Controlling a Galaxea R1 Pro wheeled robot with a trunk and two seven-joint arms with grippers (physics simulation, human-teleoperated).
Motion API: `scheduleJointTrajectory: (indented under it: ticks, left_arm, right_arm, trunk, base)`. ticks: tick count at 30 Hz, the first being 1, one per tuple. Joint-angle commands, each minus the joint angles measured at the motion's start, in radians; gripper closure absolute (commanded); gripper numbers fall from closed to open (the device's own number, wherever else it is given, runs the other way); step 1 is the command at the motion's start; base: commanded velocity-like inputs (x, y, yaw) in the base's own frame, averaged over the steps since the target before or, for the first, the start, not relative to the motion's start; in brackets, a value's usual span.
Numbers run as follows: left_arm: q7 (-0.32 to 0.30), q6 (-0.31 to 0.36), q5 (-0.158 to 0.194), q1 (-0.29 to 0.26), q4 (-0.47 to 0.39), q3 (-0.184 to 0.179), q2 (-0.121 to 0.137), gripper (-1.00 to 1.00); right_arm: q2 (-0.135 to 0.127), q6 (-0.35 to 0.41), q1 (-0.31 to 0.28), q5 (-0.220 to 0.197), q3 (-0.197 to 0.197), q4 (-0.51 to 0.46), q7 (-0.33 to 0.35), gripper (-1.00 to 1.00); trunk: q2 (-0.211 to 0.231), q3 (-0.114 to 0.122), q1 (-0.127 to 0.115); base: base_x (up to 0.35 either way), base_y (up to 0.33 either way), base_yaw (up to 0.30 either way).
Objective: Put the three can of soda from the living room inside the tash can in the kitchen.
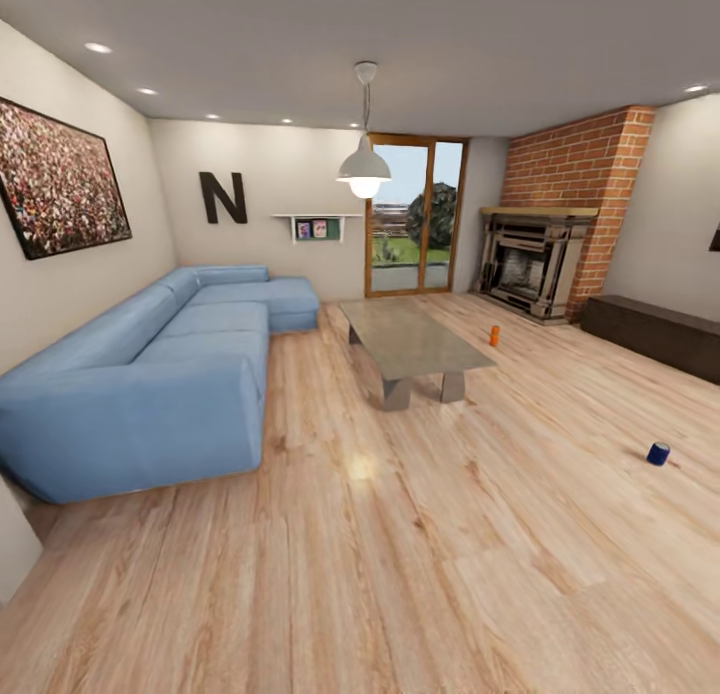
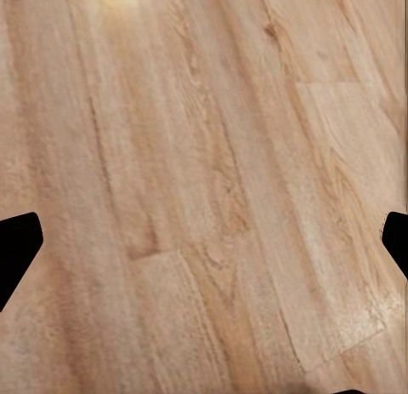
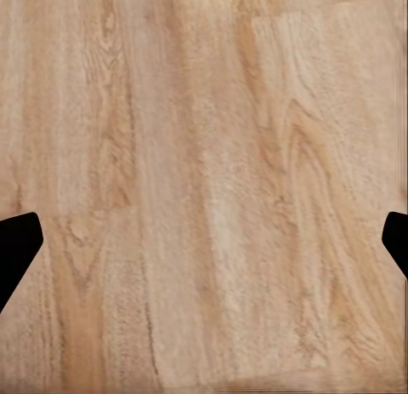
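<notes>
Standing point: facing into the living room, wood plank floor ahead.
Task thing: one small orange cylinder soda can stands upright on the floor just beside the far right edge of the long grey low table, toward the brick fireplace. I cannot spot the third can.
Task thing: a small dark blue soda can lies on the floor well apart, near the right wall.
Left end effector: released, dark fingertips spread wide over bare floor, grasping nothing.
Right end effector: likewise released and empty.
Sofa: blue corner sofa along the left wall.
Risk: driving in too close could clip the table or topple the can; the blue can might be overlooked.
</notes>
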Motion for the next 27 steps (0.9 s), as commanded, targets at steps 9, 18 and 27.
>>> scheduleJointTrajectory:
  ticks: [9,18,27]
  left_arm:
    - [0.0,0.0,0.0,0.0,0.0,0.0,0.0,-1.0]
    - [0.0,0.0,0.0,0.0,0.0,0.0,0.0,-1.0]
    - [0.0,0.001,0.0,0.0,0.0,0.0,0.0,-1.0]
  right_arm:
    - [0.0,0.0,0.0,0.0,0.0,0.0,0.0,-1.0]
    - [0.0,0.0,0.0,0.0,0.001,0.0,0.0,-1.0]
    - [0.0,0.0,0.0,0.0,0.001,0.0,0.0,-1.0]
  trunk:
    - [0.0,0.0,0.0]
    - [0.0,0.0,0.0]
    - [0.0,0.0,0.0]
  base:
    - [0.0,0.0,-0.27]
    - [0.0,0.0,-0.27]
    - [0.115,-0.006,-0.27]
